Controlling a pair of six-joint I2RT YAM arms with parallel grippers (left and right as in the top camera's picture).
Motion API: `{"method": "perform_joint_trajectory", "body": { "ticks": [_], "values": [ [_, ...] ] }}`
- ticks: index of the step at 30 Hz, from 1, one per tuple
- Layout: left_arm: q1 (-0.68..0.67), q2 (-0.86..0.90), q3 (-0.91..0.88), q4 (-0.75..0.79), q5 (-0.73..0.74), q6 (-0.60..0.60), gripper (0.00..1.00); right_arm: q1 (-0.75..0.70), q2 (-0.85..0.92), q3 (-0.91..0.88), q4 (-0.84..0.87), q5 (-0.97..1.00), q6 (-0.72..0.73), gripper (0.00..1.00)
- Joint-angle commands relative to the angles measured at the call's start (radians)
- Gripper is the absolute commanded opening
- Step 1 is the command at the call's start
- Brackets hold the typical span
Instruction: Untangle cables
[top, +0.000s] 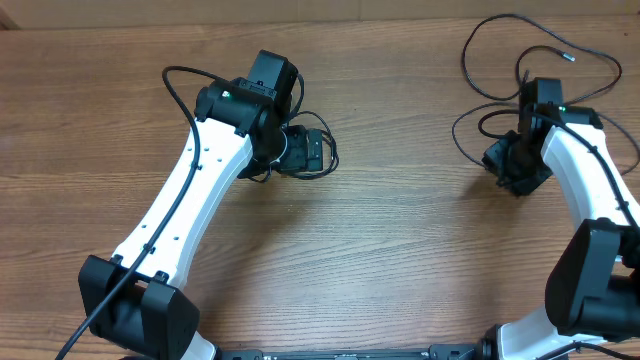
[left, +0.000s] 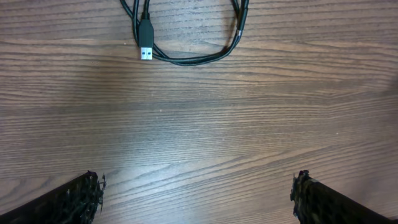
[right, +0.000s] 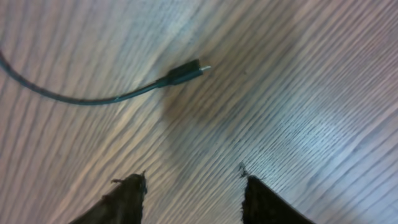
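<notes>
Left wrist view: your left pincer (left: 199, 193) stands wide apart, with only bare worktop (left: 199, 124) between its fingertips. At 12 o'clock from it, well apart, a looped cable (left: 193, 58) lies flat, its USB plug (left: 146, 45) pointing back toward the pincer. Your right pincer (right: 193, 190) is apart too and grips nothing. At 12 o'clock from it a thin cord (right: 81, 98) ends in a small plug (right: 186, 73), and the cord curves off toward 9 o'clock. Seen from overhead, a bundle (top: 332, 150) lies by the left arm at about 11 o'clock on the worktop. Loose cables (top: 468, 40) sprawl in wide loops at 1 o'clock, around the right arm.
</notes>
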Motion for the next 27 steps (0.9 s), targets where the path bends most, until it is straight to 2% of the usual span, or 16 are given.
{"method": "perform_joint_trajectory", "body": {
  "ticks": [1,7,14,19,25,27],
  "values": [
    [-0.002,0.008,0.001,-0.001,0.011,0.004,1.0,-0.004,0.016,-0.028,0.046,-0.001,0.169,0.59],
    [-0.002,0.008,0.001,-0.001,0.011,0.004,1.0,-0.004,0.047,-0.03,0.148,0.0,0.204,0.5],
    [-0.002,0.008,0.001,0.0,0.011,0.004,1.0,-0.004,0.085,-0.03,0.175,0.003,0.288,0.51],
    [-0.002,0.008,0.001,0.0,0.011,0.004,1.0,-0.003,0.121,-0.03,0.209,0.003,0.295,0.54],
    [-0.002,0.008,0.001,-0.002,0.011,0.005,1.0,-0.006,0.138,-0.03,0.26,0.011,0.294,0.53],
    [-0.002,0.008,0.001,-0.002,0.011,0.004,1.0,-0.006,0.14,-0.03,0.274,0.011,0.294,0.49]
  ]
}}
